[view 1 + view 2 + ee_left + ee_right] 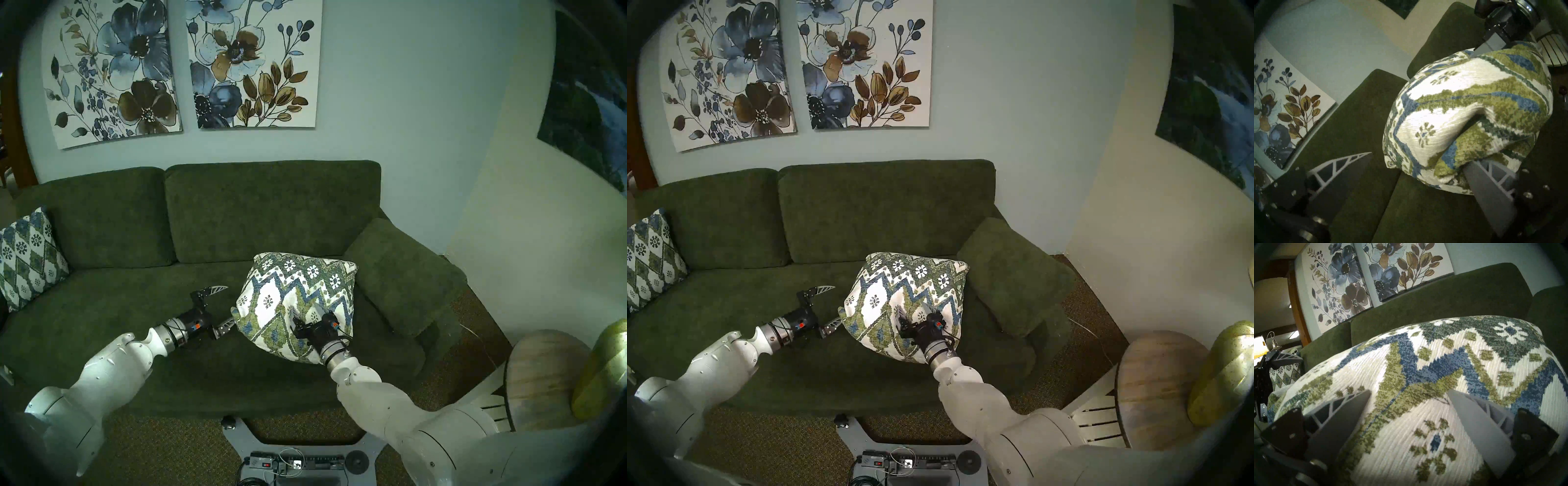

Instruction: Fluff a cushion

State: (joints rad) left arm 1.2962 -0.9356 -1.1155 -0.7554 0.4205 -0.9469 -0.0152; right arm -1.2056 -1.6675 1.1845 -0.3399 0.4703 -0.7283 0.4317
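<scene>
The cushion (295, 292) (908, 288), cream with an olive and blue zigzag pattern, stands plump on the green sofa seat (135, 325) near its right end. My right gripper (306, 312) (1409, 392) is open, and both fingertips press against the cushion's front face (1440, 353). My left gripper (225, 307) (1418, 159) is open at the cushion's left corner. Its lower finger (1488, 183) touches the underside of that corner (1466, 110), while its upper finger (1342, 162) hangs free over the seat.
A smaller, bluer twin cushion (27, 258) leans at the sofa's left end. The padded green armrest (403, 271) lies just right of the cushion. A round wooden side table (543, 380) with a yellow lamp (604, 366) stands at the right. My base (291, 461) sits before the sofa.
</scene>
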